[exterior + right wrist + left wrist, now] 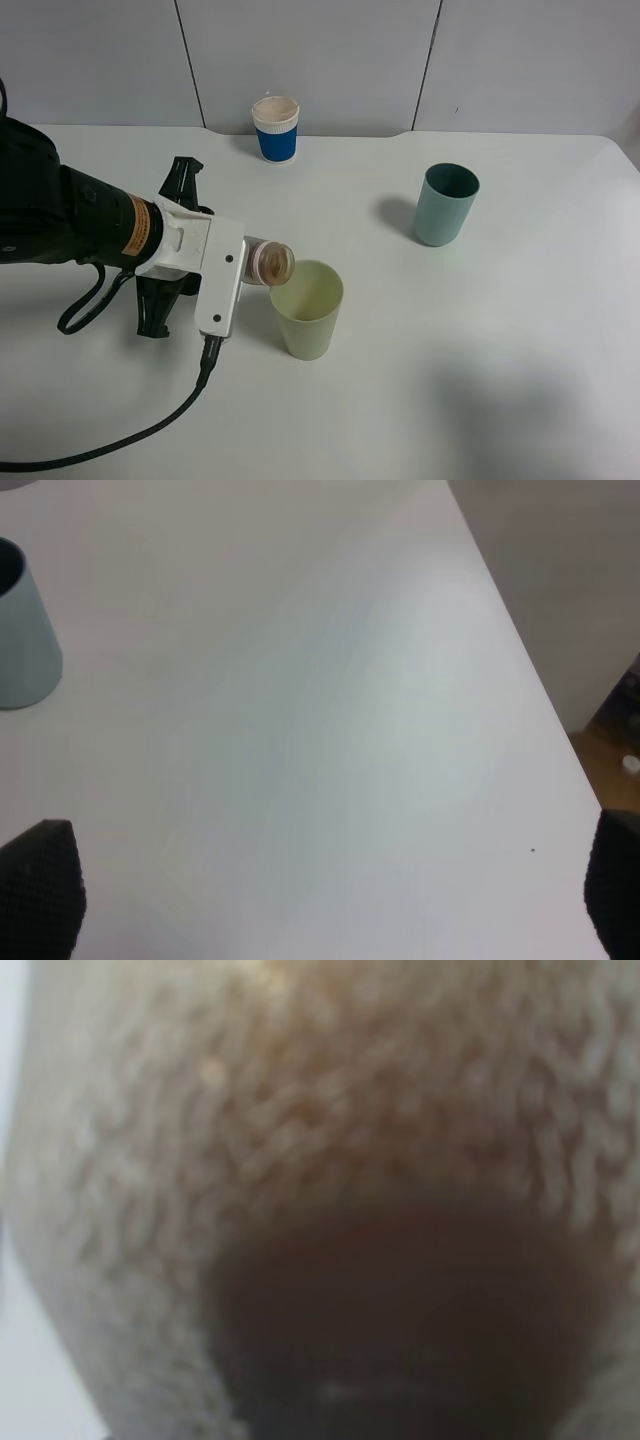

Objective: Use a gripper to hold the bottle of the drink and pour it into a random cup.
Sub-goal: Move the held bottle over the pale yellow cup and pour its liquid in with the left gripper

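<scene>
Clear thin plastic is what the left gripper (232, 262) has to manage. Its fingers are clamped tight on the body of the bottle (268, 262), which lies tipped almost flat. The arm reaches in from 9 o'clock, and the bottle's open neck sits at about 10 o'clock on the rim of the pale yellow-green cup (308, 310), touching it or just above it. The mouth looks brownish inside, but I cannot tell whether any drink is running out. The left wrist view is a close blur of pale surface and dark brown.

The cup stands on the worktop (520, 380) near 6 o'clock of its middle. From it, a teal-grey tumbler (446, 205) stands well apart at 2 o'clock, and a white paper cup with a blue sleeve (276, 128) at 12 o'clock.

Judging by its look, the bottle is light and gets lighter as it empties. Its walls would give under a hard squeeze and could slip if wet. The flat sides at mid-body are the place to hold, clear of the capless neck. The cup is light too, so a nudge on its rim could tip it.

The right gripper (328, 890) hangs over bare worktop, fingers spread wide with nothing between them.
</scene>
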`<state>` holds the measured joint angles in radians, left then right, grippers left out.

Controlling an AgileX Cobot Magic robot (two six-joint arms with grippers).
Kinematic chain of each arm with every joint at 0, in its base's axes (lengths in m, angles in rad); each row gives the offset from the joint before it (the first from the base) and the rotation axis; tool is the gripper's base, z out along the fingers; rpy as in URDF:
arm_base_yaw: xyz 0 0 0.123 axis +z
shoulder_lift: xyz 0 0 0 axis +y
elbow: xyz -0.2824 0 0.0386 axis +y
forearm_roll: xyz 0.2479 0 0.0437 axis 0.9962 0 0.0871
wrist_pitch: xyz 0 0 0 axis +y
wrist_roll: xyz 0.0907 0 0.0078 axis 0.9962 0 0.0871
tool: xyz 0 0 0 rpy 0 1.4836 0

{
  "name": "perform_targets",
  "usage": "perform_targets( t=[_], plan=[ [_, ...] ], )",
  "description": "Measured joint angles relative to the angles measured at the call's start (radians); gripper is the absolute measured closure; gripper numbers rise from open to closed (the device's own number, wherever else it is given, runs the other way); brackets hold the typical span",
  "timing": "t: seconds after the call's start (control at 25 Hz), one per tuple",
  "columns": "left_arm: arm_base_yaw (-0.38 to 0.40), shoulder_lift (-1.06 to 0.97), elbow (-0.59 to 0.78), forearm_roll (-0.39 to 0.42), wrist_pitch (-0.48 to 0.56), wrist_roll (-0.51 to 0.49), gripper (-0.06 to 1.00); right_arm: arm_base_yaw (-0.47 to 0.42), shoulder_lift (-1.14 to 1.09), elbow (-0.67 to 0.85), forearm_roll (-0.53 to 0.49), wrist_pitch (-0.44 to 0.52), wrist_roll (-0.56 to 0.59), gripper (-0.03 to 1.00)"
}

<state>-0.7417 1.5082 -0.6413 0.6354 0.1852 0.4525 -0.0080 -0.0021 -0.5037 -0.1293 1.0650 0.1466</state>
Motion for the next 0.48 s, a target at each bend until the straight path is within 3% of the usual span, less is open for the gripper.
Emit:
perform_targets(
  t=[0.48],
  plan=[
    [0.000, 0.000, -0.038, 0.068, 0.066, 0.000, 0.61, 0.000, 0.000, 0.000, 0.000, 0.000, 0.000, -0.03]
  ],
)
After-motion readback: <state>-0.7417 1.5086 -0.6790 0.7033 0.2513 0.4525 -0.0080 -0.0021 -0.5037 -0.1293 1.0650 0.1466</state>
